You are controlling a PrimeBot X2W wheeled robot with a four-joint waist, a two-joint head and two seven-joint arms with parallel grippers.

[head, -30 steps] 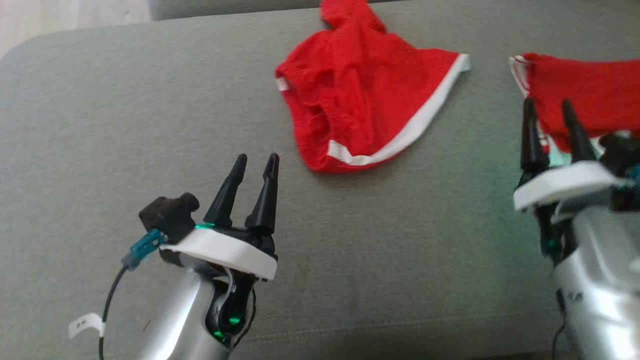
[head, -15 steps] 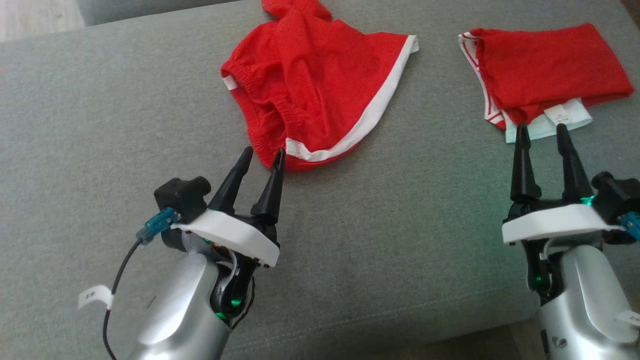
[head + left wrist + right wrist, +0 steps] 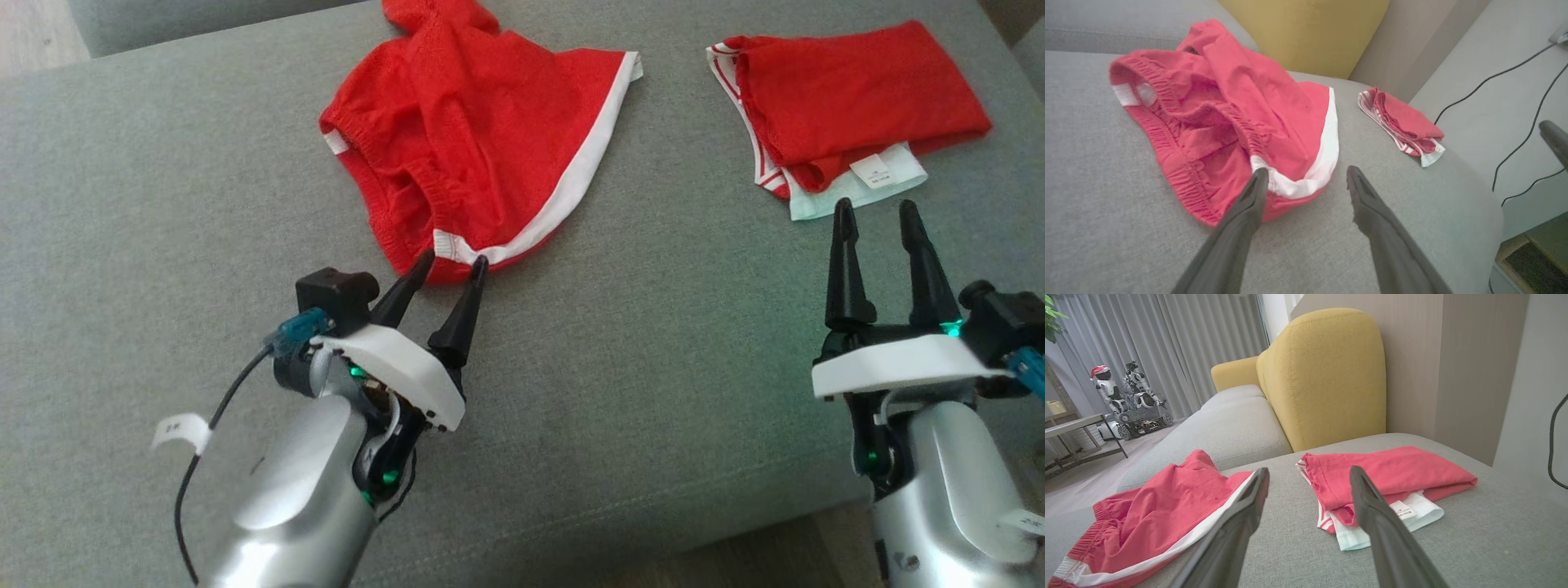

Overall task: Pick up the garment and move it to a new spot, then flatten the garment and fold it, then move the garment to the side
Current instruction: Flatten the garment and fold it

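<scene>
garment (image 3: 473, 139) crumpled on sofa (image 3: 163, 163); l gripper (image 3: 454, 259) wide at its edge, r gripper (image 3: 875, 204) wide nr folded pile (image 3: 857, 90).

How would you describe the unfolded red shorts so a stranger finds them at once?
On the grey sofa lie two red garments. The shorts are the crumpled one by the left claw. Unlike the neat folded stack, they show an elastic waistband and a broad white hem.

Red shorts (image 3: 473, 147) lie crumpled by the far edge of the cushion (image 3: 669, 343), the left gripper (image 3: 453, 260) spread at their near hem. The right gripper (image 3: 873, 206), also spread, points at folded clothes (image 3: 857, 90) near the right edge.
</scene>
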